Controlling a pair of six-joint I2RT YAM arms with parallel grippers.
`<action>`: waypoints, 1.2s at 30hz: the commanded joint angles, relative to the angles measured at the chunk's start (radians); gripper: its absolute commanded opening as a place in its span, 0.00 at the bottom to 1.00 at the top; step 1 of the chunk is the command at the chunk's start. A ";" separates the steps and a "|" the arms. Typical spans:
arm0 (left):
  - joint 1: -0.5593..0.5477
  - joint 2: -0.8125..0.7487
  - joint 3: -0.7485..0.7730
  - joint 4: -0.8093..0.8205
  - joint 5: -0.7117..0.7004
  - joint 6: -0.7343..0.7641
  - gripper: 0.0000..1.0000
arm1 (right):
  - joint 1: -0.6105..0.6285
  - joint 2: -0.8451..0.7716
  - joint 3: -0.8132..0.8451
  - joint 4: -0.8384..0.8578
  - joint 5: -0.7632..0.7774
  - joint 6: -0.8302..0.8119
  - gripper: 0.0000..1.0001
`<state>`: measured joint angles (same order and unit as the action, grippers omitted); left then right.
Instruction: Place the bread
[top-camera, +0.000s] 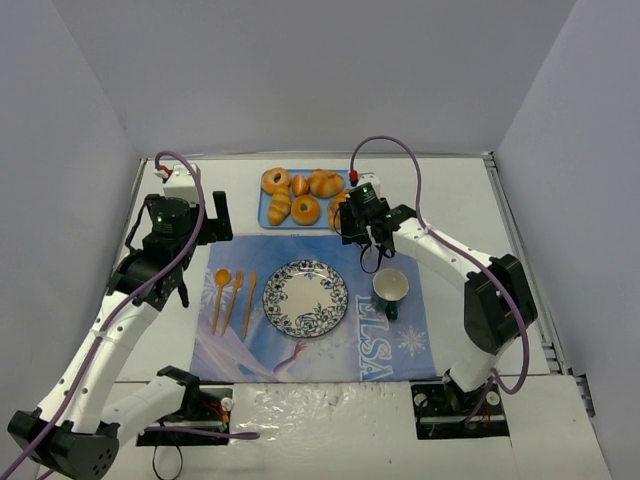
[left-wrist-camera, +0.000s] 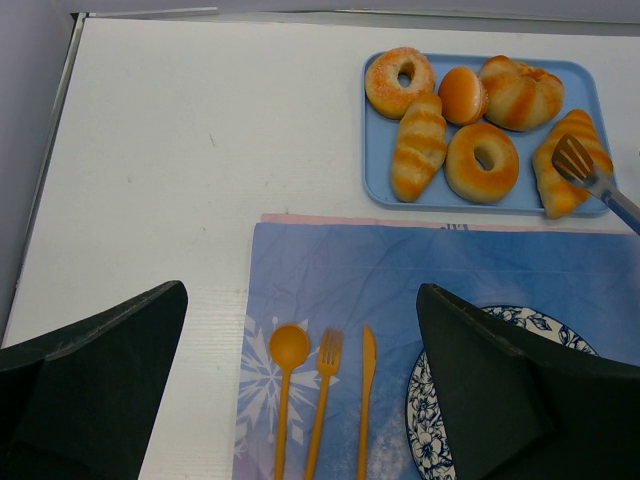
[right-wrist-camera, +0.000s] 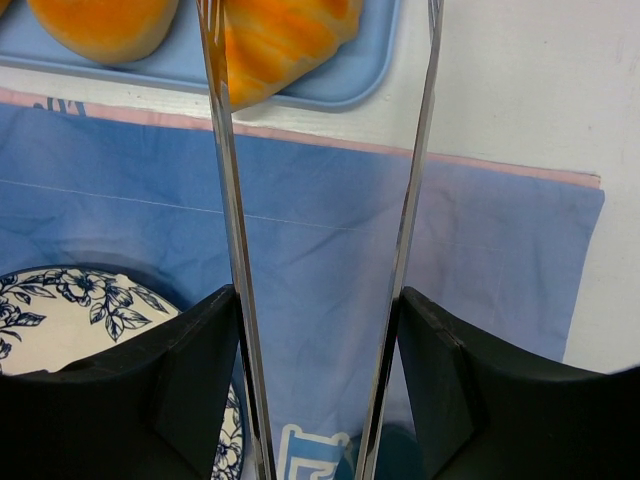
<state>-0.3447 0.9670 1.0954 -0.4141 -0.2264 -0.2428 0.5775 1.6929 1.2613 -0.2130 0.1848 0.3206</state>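
The bread (left-wrist-camera: 565, 190), a golden-orange ridged croissant, lies at the right end of the blue tray (left-wrist-camera: 378, 170). In the right wrist view the bread (right-wrist-camera: 285, 35) sits at the top, between the spread arms of the metal tongs (right-wrist-camera: 228, 180). My right gripper (right-wrist-camera: 318, 300) is shut on these tongs, and one tong tip (left-wrist-camera: 572, 158) rests over the croissant. From above, the right gripper (top-camera: 356, 226) hovers at the tray's right end and partly hides the bread (top-camera: 336, 208). The left gripper (left-wrist-camera: 300, 300) is open and empty above the placemat's left part.
The tray also holds two donuts (left-wrist-camera: 482, 160), a paler roll (left-wrist-camera: 418, 145) and other buns. A blue-patterned plate (top-camera: 275, 300) sits mid-placemat (top-camera: 400, 345), with a green cup (top-camera: 390, 290) to its right and an orange spoon (left-wrist-camera: 288, 350), fork and knife to its left.
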 joint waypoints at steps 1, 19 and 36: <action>0.009 0.004 0.058 0.046 -0.008 0.008 0.97 | 0.016 0.002 0.018 0.053 -0.002 -0.002 0.58; 0.008 0.009 0.059 0.044 -0.009 0.010 0.97 | 0.031 0.041 0.027 0.059 -0.011 0.000 0.54; 0.007 0.012 0.058 0.045 -0.010 0.010 0.97 | 0.043 -0.084 0.036 0.015 -0.013 0.014 0.11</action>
<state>-0.3447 0.9786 1.0954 -0.4142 -0.2264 -0.2428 0.6055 1.7371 1.2610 -0.1890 0.1558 0.3252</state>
